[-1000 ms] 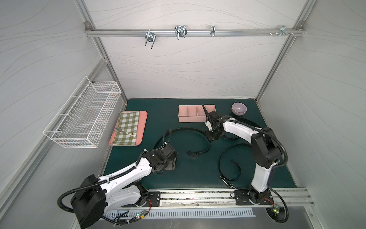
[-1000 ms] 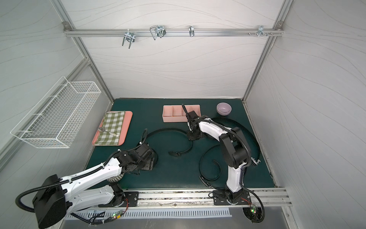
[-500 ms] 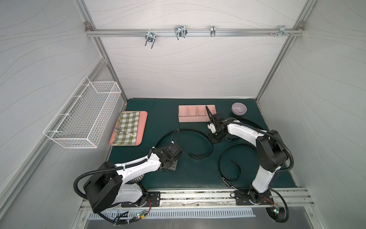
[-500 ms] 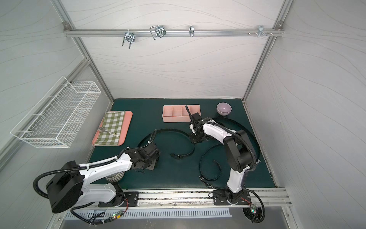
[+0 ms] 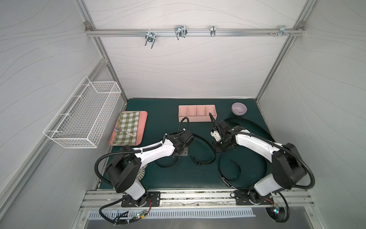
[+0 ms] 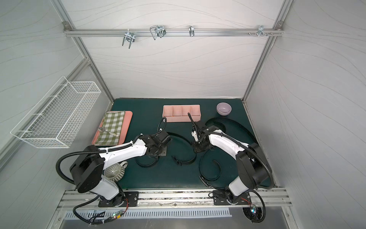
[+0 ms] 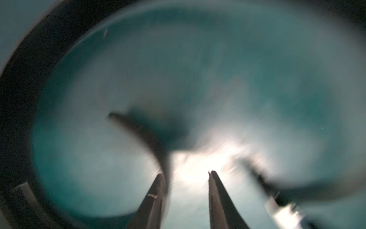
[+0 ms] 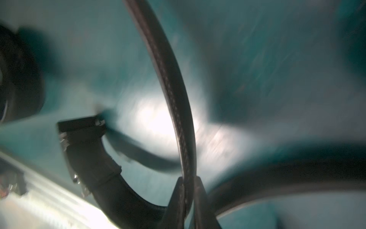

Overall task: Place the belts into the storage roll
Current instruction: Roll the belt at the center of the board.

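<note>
Three black belts lie on the green mat. The middle belt (image 5: 213,156) (image 6: 193,158) curves from its buckle end past both arms. My right gripper (image 5: 217,146) (image 8: 189,180) is shut on this belt's strap (image 8: 174,79), which stands on edge between the pads. My left gripper (image 5: 179,157) (image 7: 185,174) hovers low over the mat with its jaws a little apart. A blurred belt tail (image 7: 142,132) runs against one of its fingers. A second belt (image 5: 237,170) coils at the front right and a third belt (image 5: 255,126) arcs behind it. The pink storage roll (image 5: 198,119) (image 6: 182,119) stands at the back with nothing in its compartments.
A purple bowl (image 5: 239,109) sits at the back right. A flat pink tray (image 5: 143,126) with checked cloth and a spoon lies at the left. A white wire basket (image 5: 83,117) hangs on the left wall. A ribbed cup (image 6: 114,172) sits by the left arm's base.
My left gripper has swung right, over the middle belt, and its jaws have narrowed. My right gripper has pulled the strap toward the front, away from the storage roll, tightening the belt's curve.
</note>
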Controlling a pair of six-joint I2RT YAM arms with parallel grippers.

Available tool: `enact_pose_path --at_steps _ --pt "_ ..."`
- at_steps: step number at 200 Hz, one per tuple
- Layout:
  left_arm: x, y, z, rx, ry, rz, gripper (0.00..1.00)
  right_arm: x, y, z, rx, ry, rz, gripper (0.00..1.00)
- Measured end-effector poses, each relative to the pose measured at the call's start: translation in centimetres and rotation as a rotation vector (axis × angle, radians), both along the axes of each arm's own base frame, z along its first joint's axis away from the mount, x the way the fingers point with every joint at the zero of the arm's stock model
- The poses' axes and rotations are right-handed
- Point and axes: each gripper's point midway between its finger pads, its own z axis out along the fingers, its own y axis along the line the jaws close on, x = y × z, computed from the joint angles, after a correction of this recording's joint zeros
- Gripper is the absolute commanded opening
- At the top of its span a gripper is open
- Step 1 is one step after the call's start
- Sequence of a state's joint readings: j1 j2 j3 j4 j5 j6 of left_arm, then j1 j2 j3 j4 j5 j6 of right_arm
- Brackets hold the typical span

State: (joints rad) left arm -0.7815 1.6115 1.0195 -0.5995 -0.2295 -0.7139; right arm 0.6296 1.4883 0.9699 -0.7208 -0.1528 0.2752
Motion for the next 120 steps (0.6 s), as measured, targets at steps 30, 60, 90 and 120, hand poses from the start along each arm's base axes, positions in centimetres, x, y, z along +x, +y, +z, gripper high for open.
enact_pose_path --at_steps 30,60,90,120 --pt "1.1 -0.8 -1.8 -0.053 0.047 0.093 0.27 -2.8 -0.8 -0.5 0.004 0.037 -0.011 0.11" --pt "1.1 -0.7 -1.1 -0.064 0.036 0.087 0.74 -2.2 -1.3 -1.0 -0.005 0.056 -0.043 0.12" --pt "-0.5 -0.3 4.0 -0.104 -0.087 -0.023 0.87 -0.8 -1.0 -1.4 0.002 0.068 -0.059 0.13" --pt "-2.7 2.2 5.4 -0.051 -0.103 -0.068 0.8 0.1 -0.8 -1.5 0.023 0.076 -0.063 0.13"
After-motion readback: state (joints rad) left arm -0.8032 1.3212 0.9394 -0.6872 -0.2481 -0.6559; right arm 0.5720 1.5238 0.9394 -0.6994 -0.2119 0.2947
